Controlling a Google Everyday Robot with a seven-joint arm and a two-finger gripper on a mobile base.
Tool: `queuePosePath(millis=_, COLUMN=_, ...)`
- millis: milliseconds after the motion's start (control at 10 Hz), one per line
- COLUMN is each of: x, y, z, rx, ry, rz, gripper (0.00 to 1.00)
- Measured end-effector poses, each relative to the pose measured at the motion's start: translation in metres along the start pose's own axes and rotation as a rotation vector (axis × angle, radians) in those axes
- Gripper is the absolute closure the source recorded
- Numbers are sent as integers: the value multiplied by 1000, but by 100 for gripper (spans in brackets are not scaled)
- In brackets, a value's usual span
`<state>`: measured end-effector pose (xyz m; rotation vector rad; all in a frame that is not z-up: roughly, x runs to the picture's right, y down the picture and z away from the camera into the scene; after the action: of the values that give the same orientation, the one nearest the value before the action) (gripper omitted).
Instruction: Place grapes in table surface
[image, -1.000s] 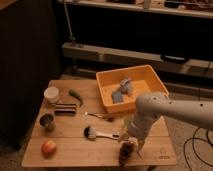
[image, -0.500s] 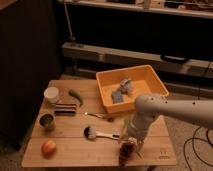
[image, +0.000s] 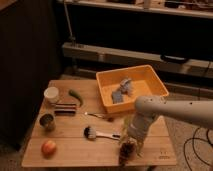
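The grapes (image: 126, 151), a dark reddish-brown lumpy bunch, sit at the front edge of the light wooden table surface (image: 80, 150), right of centre. My gripper (image: 131, 141) comes down from the white arm on the right and is at the top of the bunch. The arm and wrist hide where the gripper meets the grapes.
An orange bin (image: 131, 88) holding grey items stands at the back right. A brush with a white handle (image: 100, 133) lies just left of the grapes. A red-orange apple (image: 48, 148), metal cup (image: 47, 121), white cup (image: 51, 94), green pepper (image: 76, 96) and dark bar (image: 65, 108) are on the left.
The arm has shifted slightly lower toward the table's front edge. Other objects have not moved.
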<state>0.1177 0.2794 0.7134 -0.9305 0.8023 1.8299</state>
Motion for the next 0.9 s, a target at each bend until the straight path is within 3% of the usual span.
queuePosePath(millis=900, x=-9, y=5, z=32, rx=-1, ry=46, rz=-16, gripper=35)
